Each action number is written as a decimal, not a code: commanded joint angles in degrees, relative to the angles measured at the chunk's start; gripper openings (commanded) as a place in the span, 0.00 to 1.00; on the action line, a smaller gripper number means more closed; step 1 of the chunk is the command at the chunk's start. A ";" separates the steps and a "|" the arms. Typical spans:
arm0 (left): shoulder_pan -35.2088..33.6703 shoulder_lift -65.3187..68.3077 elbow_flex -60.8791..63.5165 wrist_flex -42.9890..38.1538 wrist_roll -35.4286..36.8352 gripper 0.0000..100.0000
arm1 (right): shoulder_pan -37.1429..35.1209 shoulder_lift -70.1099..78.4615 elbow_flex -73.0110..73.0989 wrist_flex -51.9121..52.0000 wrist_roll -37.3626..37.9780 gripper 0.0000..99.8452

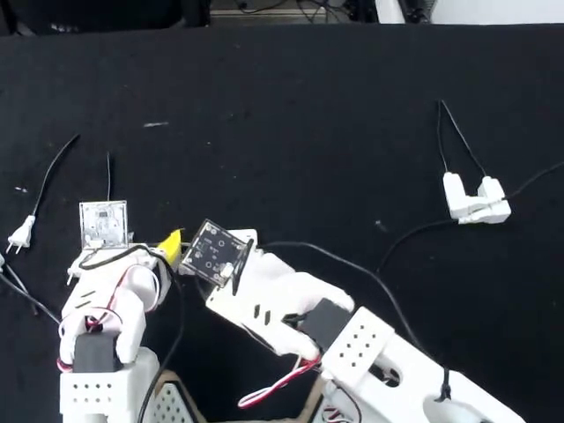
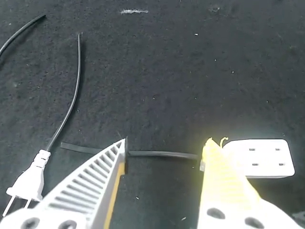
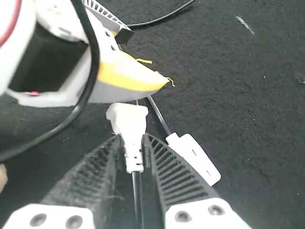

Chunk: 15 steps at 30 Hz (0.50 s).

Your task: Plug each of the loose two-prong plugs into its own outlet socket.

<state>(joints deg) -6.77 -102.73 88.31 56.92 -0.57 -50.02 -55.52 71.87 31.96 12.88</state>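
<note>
The right pincer (image 3: 129, 143) is pinching the plug (image 3: 127, 120) just beside the outlet socket (image 3: 196, 160) on the desk (image 3: 248, 95), the spread left pincer (image 2: 166, 145) is straddling its cord (image 2: 162, 154), and squaring the plug over the slots (image 3: 194, 153) is likely mattering most.

readable text: none legible | labels: none | brands: none | numbers: none | signs: none
</note>
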 commanded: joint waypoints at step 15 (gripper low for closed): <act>0.92 0.53 -0.48 -0.53 -0.70 0.26 | 2.64 -2.15 -2.59 -1.67 -0.62 0.01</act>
<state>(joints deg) -6.77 -102.73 88.31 56.92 -0.57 -50.02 -55.52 71.87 31.96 12.88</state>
